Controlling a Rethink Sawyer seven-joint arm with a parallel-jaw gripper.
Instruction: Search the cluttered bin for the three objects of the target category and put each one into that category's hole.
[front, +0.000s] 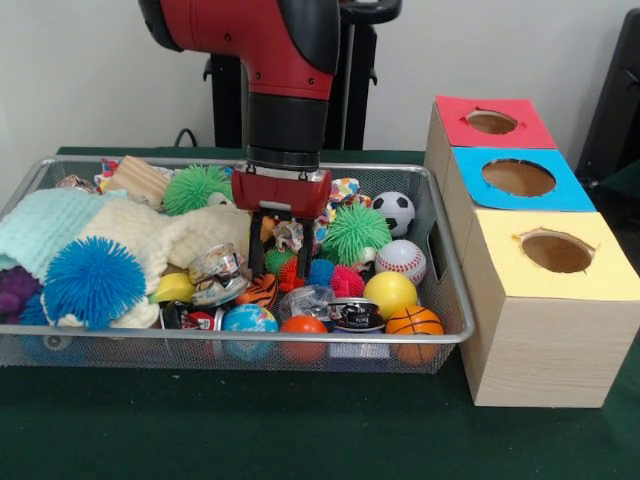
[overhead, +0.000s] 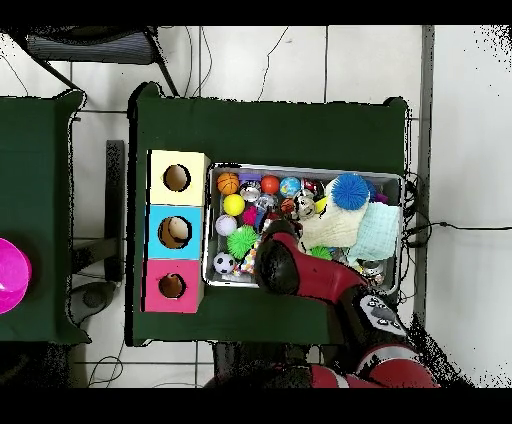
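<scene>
The green surface (front: 250, 430) fills the foreground of the front view, and on it sits the wire mesh bin (front: 440, 300), heaped with clutter. Along its near edge lie an orange ball (front: 303, 326), a globe-printed ball (front: 249, 320) and a small basketball (front: 413, 321); behind these sit a yellow ball (front: 390, 292), a baseball (front: 400, 260) and a soccer ball (front: 393, 211). A blue spiky ball (front: 92, 280) rests on cream cloth (front: 150, 240) at the bin's left (a green spiky one (front: 356, 232) lies nearer the middle). The claw (front: 282, 262) reaches down into the pile at the bin's centre, its fingers spread apart with crinkled clutter between them. Beside the bin stands the wooden box (front: 540, 340) with yellow, blue and red tops, each with a round hole.
</scene>
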